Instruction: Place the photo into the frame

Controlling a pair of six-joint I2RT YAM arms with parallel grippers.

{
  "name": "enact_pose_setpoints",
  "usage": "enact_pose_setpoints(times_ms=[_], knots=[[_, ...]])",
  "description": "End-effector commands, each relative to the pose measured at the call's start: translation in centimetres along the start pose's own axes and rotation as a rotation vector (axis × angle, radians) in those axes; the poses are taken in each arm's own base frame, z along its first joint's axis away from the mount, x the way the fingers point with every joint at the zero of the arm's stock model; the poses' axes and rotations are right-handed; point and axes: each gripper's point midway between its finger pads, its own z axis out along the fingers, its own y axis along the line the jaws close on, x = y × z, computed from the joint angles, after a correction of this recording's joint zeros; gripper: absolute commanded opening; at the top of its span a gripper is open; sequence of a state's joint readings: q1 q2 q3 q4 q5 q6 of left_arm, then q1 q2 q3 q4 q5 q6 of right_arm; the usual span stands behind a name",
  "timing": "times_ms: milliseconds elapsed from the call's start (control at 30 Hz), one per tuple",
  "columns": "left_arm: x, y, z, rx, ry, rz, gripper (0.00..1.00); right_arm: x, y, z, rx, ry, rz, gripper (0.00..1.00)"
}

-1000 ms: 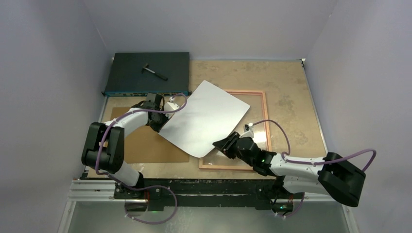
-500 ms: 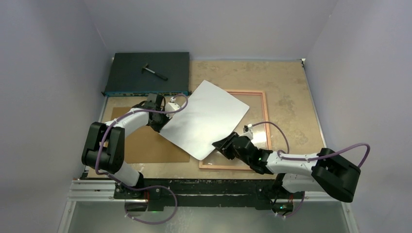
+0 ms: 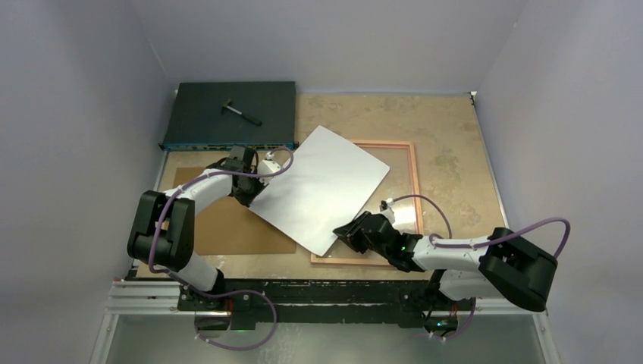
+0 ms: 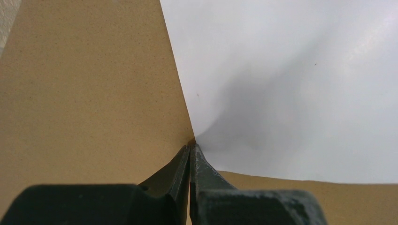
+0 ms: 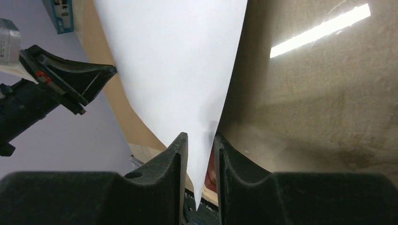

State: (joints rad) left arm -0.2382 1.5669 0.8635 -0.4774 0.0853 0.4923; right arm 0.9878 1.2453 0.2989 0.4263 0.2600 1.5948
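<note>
The photo (image 3: 322,186) shows its plain white back and hangs tilted over the left part of the pink frame (image 3: 415,189), which lies flat on the table. My left gripper (image 3: 252,197) is shut on the photo's left corner, seen in the left wrist view (image 4: 191,147) where the white sheet (image 4: 291,84) meets the closed jaws. My right gripper (image 3: 345,230) is at the photo's near corner. In the right wrist view (image 5: 201,138) its jaws stand slightly apart, with the photo's pointed corner (image 5: 178,61) loose between them.
A flat brown backing board (image 3: 227,227) lies under the left arm and fills much of the left wrist view (image 4: 94,84). A dark electronics box (image 3: 227,114) with a small black tool (image 3: 241,111) sits at the back left. The frame's pane (image 5: 319,103) reflects a ceiling light.
The right arm's elbow has swung left and its gripper has shifted slightly along the photo's near corner. The photo's curled right edge now lies flatter. The left arm has not moved.
</note>
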Motion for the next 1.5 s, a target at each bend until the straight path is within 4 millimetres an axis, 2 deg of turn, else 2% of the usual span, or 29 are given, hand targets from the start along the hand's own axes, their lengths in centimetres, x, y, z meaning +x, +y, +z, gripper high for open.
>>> enact_pose_setpoints(times_ms=[0, 133, 467, 667, 767, 867, 967, 1133, 1233, 1333, 1467], knots=[[-0.6, -1.1, -0.1, 0.043, -0.023, 0.009, 0.01, -0.2, 0.1, -0.2, 0.022, -0.014, 0.024, 0.29], [-0.6, -1.1, -0.1, 0.043, -0.021, 0.008, 0.01, -0.4, 0.2, -0.5, -0.008, -0.022, 0.039, 0.29], [-0.8, -1.2, -0.2, 0.043, -0.021, 0.009, 0.01, -0.1, 0.3, 0.6, -0.019, -0.021, 0.041, 0.28], [-1.0, -1.0, -0.5, 0.038, -0.023, 0.013, 0.01, -0.9, 1.8, 0.2, -0.100, -0.055, 0.068, 0.27], [-1.1, -1.0, -0.8, 0.037, -0.019, 0.013, 0.01, -1.3, 2.2, -0.2, -0.124, -0.072, 0.071, 0.20], [-1.2, -0.9, -1.0, 0.039, -0.018, 0.014, 0.01, -1.5, 2.3, -0.8, -0.113, -0.078, 0.051, 0.03], [-1.4, -1.0, -1.4, 0.042, -0.027, 0.016, 0.01, -2.3, 2.3, -1.5, -0.105, -0.113, 0.027, 0.00], [-1.5, -1.1, -2.1, 0.048, -0.029, 0.023, 0.02, -3.8, 2.0, -3.0, -0.024, -0.177, -0.061, 0.00], [-1.9, -1.7, -3.0, 0.088, -0.039, 0.029, 0.05, -4.7, 1.5, -4.1, 0.047, -0.194, -0.134, 0.00], [-1.9, -3.3, -4.1, 0.176, -0.033, 0.034, 0.08, -5.4, 1.2, -5.3, 0.108, -0.174, -0.245, 0.00], [-2.7, -3.0, -5.2, 0.156, -0.069, 0.040, 0.08, -6.5, 1.1, -6.5, 0.204, -0.133, -0.417, 0.00]])
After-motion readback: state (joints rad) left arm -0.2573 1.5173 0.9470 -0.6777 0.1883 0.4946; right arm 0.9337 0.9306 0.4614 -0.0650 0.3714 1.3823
